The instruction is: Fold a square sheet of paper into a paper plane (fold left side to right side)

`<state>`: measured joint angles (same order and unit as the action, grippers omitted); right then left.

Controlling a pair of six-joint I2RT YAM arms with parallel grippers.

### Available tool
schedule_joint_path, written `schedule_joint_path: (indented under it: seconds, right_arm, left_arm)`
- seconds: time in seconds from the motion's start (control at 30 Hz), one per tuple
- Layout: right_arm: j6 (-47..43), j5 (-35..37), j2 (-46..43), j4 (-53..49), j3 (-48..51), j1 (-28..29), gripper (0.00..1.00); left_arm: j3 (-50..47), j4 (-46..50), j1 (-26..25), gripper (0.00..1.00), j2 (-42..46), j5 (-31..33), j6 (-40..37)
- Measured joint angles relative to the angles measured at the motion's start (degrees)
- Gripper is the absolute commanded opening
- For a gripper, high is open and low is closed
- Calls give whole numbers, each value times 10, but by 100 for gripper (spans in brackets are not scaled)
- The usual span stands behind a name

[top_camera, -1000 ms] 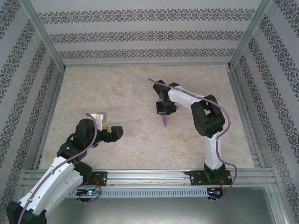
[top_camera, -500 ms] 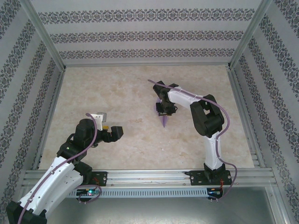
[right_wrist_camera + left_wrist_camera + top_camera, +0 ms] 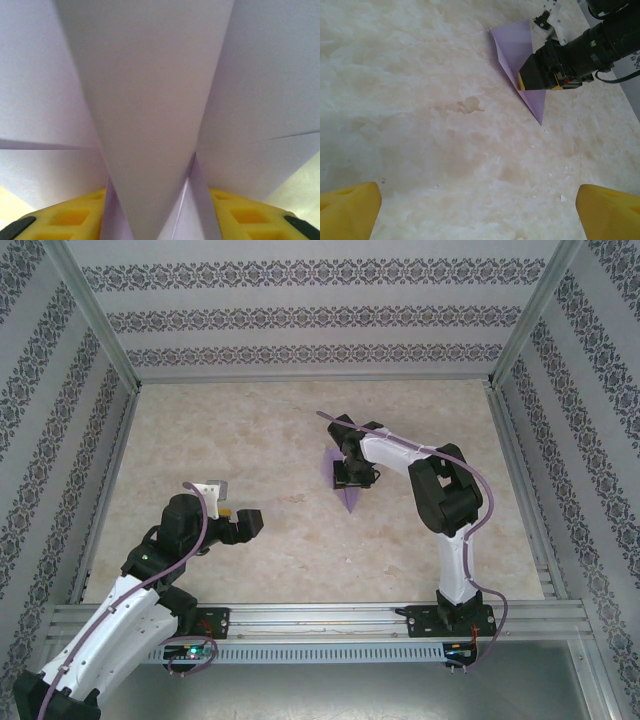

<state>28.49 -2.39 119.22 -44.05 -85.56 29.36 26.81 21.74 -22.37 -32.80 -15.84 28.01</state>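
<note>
- Resting on the table [image 3: 220, 440], a little right of its middle, the paper plane [image 3: 512, 55] is showing as thin, matte lavender paper. It is plain and unmarked, folded into a narrow triangular dart with crisp, straight creases.
- The table is showing a smooth cream surface with pale marbled veining and a few small specks. Striped, patterned wallpaper [image 3: 320, 315] is lining the walls behind silvery metal rails [image 3: 300, 615].
- In the top view the plane's long axis is running roughly from the far wall toward the near edge. Its sharp point is aiming at the near edge, leaning slightly right, and its wider end is facing the far wall.
- In the left wrist view the point is aiming down and to the right, with the wide end at the upper left.
- The right gripper [image 3: 157, 220] is standing over the middle of the plane. Its blocky yellow fingers [image 3: 70, 217] are parted and straddling the raised central fold, which is rising as a pale wedge between them while flat wings are spreading out on either side. The jaws are looking released rather than pinched on the paper.
- The left gripper [image 3: 480, 212] is hovering well apart from the plane, over the near left part of the table. Its yellow fingertips [image 3: 347, 210] are spread wide with nothing between them.
</note>
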Motion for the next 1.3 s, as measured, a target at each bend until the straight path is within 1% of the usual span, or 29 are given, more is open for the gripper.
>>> schedule_joint_path:
  seconds: [0.33, 0.57, 0.77, 1.3]
  right_arm:
    - [1, 7, -5, 2, 6, 0, 46]
    - [12, 18, -10, 0, 10, 3, 49]
    - [16, 27, -14, -3, 13, 5, 50]
    - [17, 32, -36, -5, 17, 5, 57]
  left_arm:
    - [5, 1, 4, 100, -14, 7, 0]
    - [8, 0, 7, 100, -21, 7, 1]
    - [8, 0, 7, 100, -24, 7, 1]
    - [10, 0, 8, 100, -31, 6, 5]
